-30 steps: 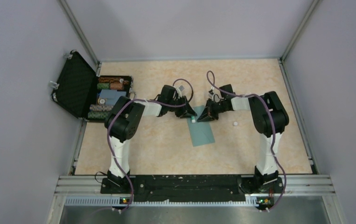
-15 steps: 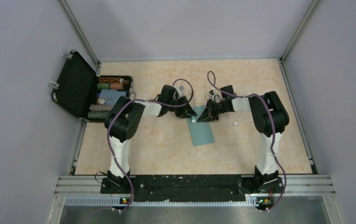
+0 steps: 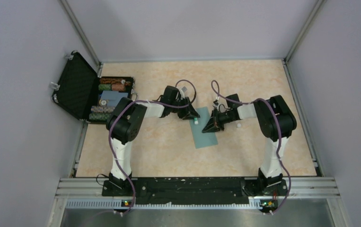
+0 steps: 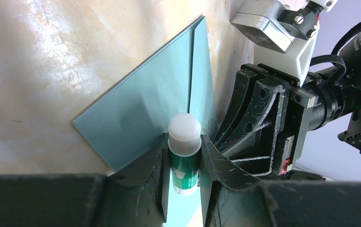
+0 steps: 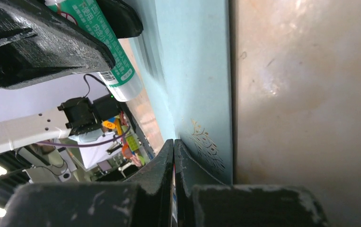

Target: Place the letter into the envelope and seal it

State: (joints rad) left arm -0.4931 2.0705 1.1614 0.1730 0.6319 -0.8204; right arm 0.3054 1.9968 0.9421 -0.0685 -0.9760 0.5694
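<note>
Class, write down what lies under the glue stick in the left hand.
Beneath the glue stick, which the left hand grips, the teal envelope lies flat on the table. Its paper hides whether a letter is inside.

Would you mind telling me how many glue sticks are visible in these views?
1. The glue stick is clamped in the left gripper, over the envelope. Another could be hidden in the open case, partly behind the left arm.
</note>
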